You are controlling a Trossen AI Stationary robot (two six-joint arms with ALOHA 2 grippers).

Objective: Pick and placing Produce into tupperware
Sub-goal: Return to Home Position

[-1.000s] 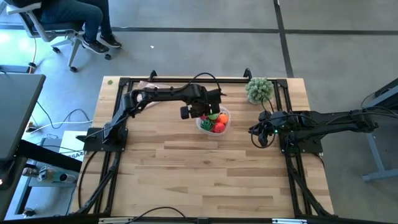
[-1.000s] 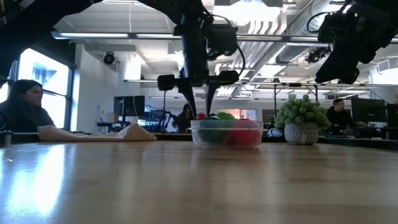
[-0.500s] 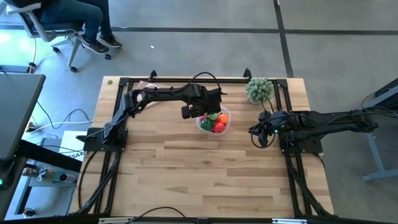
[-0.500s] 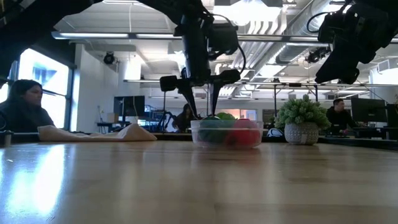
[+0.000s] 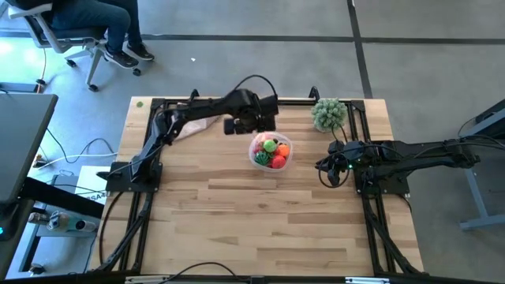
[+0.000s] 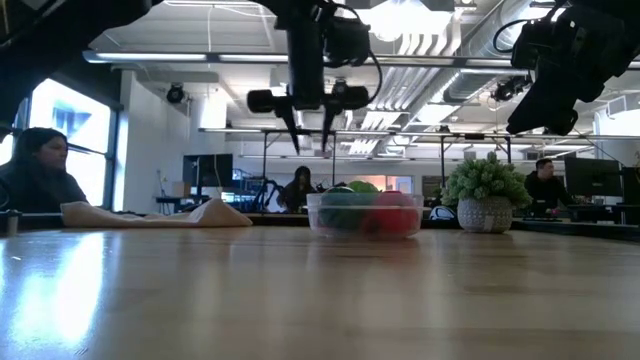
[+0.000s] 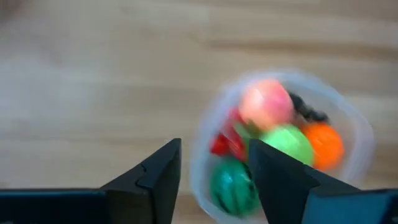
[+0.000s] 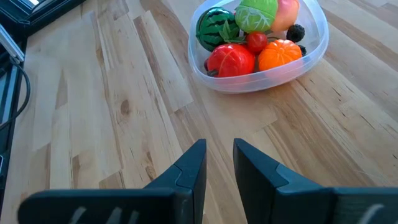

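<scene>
Left gripper (image 6: 308,135) hangs above the tupperware (image 5: 252,155), claw spread, empty.
Produce (image 5: 274,152) sits heaped in the tub, mid-table toward the far edge. To home well: rise straight, fingertips above the rim, then swing back. Right gripper (image 5: 327,170) waits at the right side, fingers slightly parted.

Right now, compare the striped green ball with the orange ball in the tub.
The striped green ball is dark green with darker stripes; the orange ball is plain orange, ridged. The striped green ball lies at one side of the tupperware, the orange ball at the opposite side, a red piece between them. Both are roundish, similar in size.
</scene>
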